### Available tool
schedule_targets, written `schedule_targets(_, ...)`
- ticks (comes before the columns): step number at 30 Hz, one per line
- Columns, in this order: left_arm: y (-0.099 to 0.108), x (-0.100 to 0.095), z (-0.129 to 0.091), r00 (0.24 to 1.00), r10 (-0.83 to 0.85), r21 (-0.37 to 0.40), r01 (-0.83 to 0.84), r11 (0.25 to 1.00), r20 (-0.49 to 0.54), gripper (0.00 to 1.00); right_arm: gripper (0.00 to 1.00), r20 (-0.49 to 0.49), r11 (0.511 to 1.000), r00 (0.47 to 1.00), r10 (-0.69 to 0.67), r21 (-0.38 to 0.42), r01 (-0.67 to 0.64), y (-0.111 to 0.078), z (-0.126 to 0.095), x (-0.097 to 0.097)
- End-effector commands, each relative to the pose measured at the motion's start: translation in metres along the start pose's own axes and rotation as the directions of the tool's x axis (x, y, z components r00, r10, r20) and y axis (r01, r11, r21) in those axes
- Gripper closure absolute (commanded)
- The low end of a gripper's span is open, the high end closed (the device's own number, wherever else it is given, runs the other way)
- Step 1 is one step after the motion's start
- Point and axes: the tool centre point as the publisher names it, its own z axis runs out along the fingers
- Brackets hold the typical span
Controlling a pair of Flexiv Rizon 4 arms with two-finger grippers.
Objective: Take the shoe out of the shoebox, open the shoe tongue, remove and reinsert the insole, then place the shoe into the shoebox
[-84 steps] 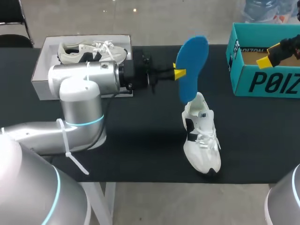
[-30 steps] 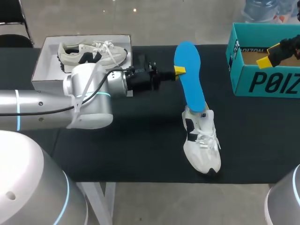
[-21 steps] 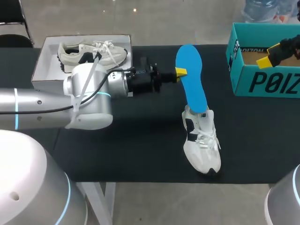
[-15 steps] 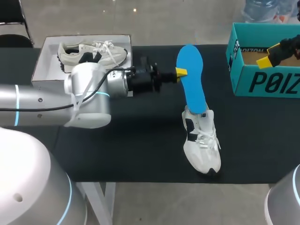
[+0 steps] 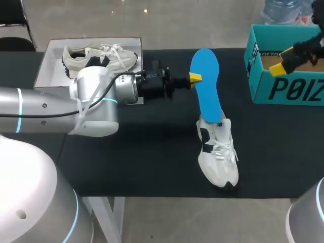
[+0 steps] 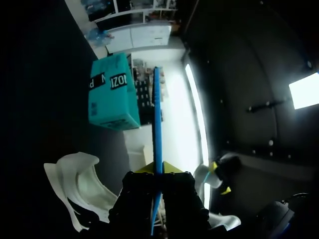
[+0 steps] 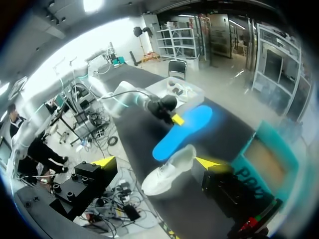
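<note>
My left gripper [image 5: 195, 77] is shut on the edge of a blue insole [image 5: 205, 83], held up on a slant above the table. The insole's lower end sits at the heel opening of a white shoe [image 5: 216, 152] lying on the black table. In the left wrist view the insole [image 6: 157, 114] runs edge-on between the yellow tips of the left gripper [image 6: 157, 168], with the shoe [image 6: 82, 181] beside and below. My right gripper [image 5: 283, 59] hangs open over the teal shoebox [image 5: 288, 83]. From the right wrist view the right gripper [image 7: 157, 162] has its fingers wide apart, high above insole [image 7: 183, 130] and shoe [image 7: 167, 174].
A white open box [image 5: 43, 76] with a second, beige shoe [image 5: 98, 55] stands at the back left, right behind my left arm. The teal shoebox takes up the back right corner. Black table surface [image 5: 152, 162] lies in front of the left arm.
The left gripper has turned and lowered the insole, bringing its lower end to the shoe's heel. The right gripper has shifted a little left over the shoebox.
</note>
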Motion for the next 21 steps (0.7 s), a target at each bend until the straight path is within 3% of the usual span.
schedule_targets(1, 0.000, 0.000, 0.000, 1.000, 0.000, 0.000, 0.000, 1.000, -0.001, 1.00, 0.00, -0.020, 0.998, 1.000, -0.006, 0.056, 0.007, 0.026, 0.026, -0.004)
schedule_targets(5, 0.000, 0.000, 0.000, 1.000, 0.000, 0.000, 0.000, 1.000, -0.001, 1.00, 0.00, 0.057, 0.991, 0.997, 0.053, 0.116, -0.060, 0.016, 0.019, -0.003)
schedule_targets(9, 0.000, 0.000, 0.000, 1.000, 0.000, 0.000, 0.000, 1.000, -0.001, 1.00, 0.00, 0.103, 0.990, 0.987, 0.124, 0.062, -0.130, -0.003, -0.006, -0.004)
schedule_targets(13, 0.000, 0.000, 0.000, 1.000, 0.000, 0.000, 0.000, 1.000, -0.001, 1.00, 0.00, 0.145, 0.985, 0.979, 0.145, 0.072, -0.157, -0.014, -0.020, 0.000)
schedule_targets(21, 0.000, 0.000, 0.000, 1.000, 0.000, 0.000, 0.000, 1.000, -0.001, 1.00, 0.00, 0.137, 0.982, 0.981, 0.136, 0.112, -0.152, -0.014, -0.018, 0.004)
